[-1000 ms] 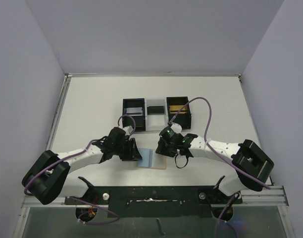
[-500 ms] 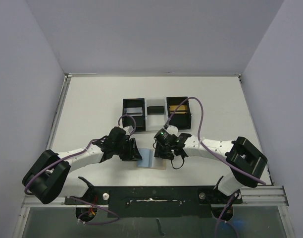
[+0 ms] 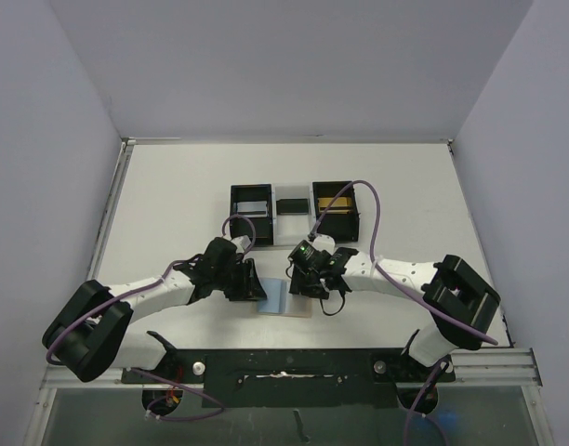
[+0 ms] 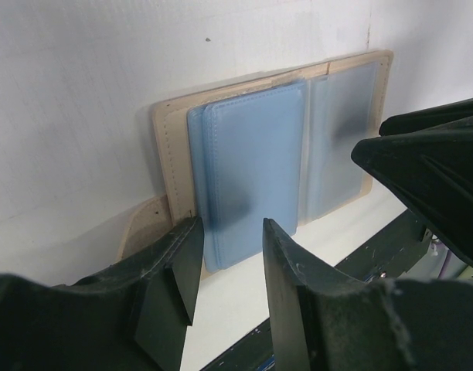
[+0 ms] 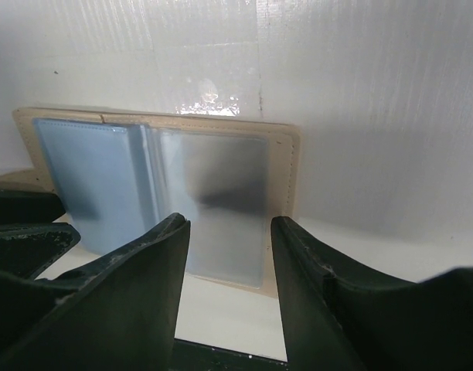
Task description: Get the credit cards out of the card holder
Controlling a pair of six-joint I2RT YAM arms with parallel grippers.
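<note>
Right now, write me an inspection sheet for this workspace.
Surface: white table.
Job's things: card holder lies open and flat, light blue sleeves showing; credit cards still inside.
Clutter: three-compartment tray beyond the holder.
End effectors: left end effector open over the blue sleeves; right end effector open over the holder's other half.
Cables: purple cables loop off both wrists; the right one arcs above the tray.
Surroundings: plain walls on three sides.

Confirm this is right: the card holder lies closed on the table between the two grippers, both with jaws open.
One error: the card holder lies open, not closed; the left wrist view shows its inner sleeves spread flat. It is on the table between the left gripper and right gripper, both open.
</note>
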